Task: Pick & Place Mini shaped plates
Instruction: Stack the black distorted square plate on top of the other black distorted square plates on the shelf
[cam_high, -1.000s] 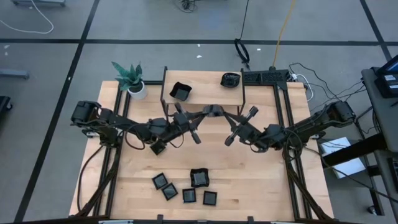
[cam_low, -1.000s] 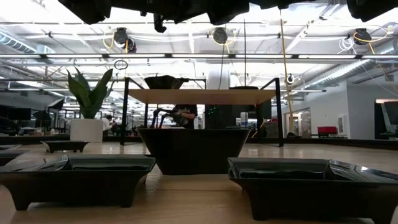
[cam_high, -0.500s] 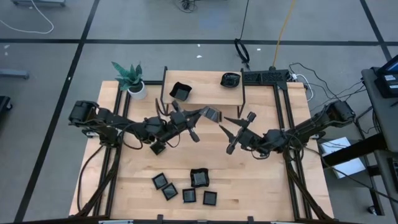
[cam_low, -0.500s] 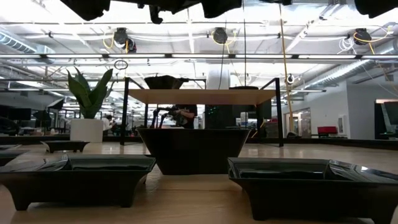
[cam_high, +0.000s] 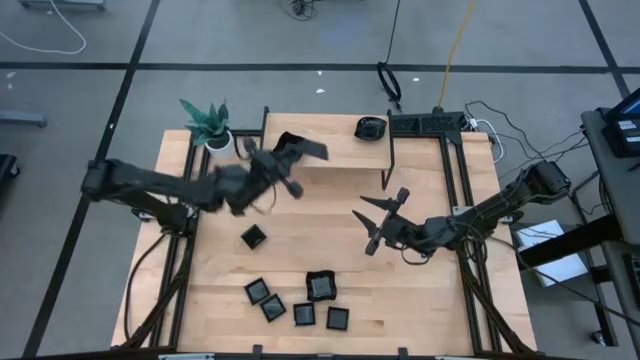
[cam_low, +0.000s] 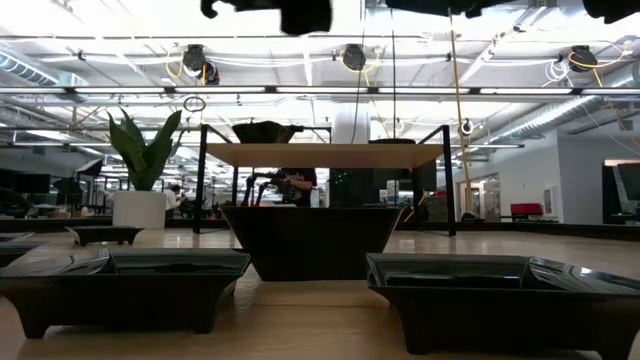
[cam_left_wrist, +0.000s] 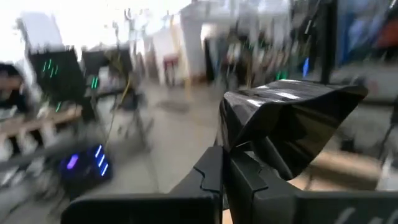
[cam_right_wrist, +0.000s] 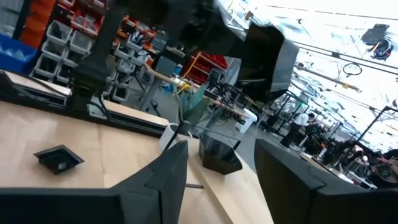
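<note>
Wooden tabletop (cam_high: 330, 250) fills the high view, with a raised shelf (cam_high: 340, 155) at its far edge and a potted plant (cam_high: 208, 124) at the far left corner.

At left, the left gripper (cam_high: 285, 165) is clenched on a mini plate (cam_high: 308, 149), pinching its rim; the left wrist view shows the glossy black dish (cam_left_wrist: 292, 124) tilted between the fingers. A second ago this plate hung at mid-table between both grippers, gripped by the pair; half a second ago it was already in the left gripper alone. Now it has swung up and left to the shelf's left end, right over a square plate (cam_high: 290, 146) already resting there. So the handover is done, and placing on the shelf looks like the step in hand.

Below, 1 small plate (cam_high: 254, 236) lies alone on the wood, now uncovered as the left arm has moved off it. Nearer the front edge, 5 more plates (cam_high: 300, 300) wait in a cluster.

Farther right, a rounded plate (cam_high: 370, 127) sits on the shelf's right end. The right gripper (cam_high: 383, 220) has let go and drawn back slightly toward the front edge, fingers spread and empty, free for the next pick.
</note>
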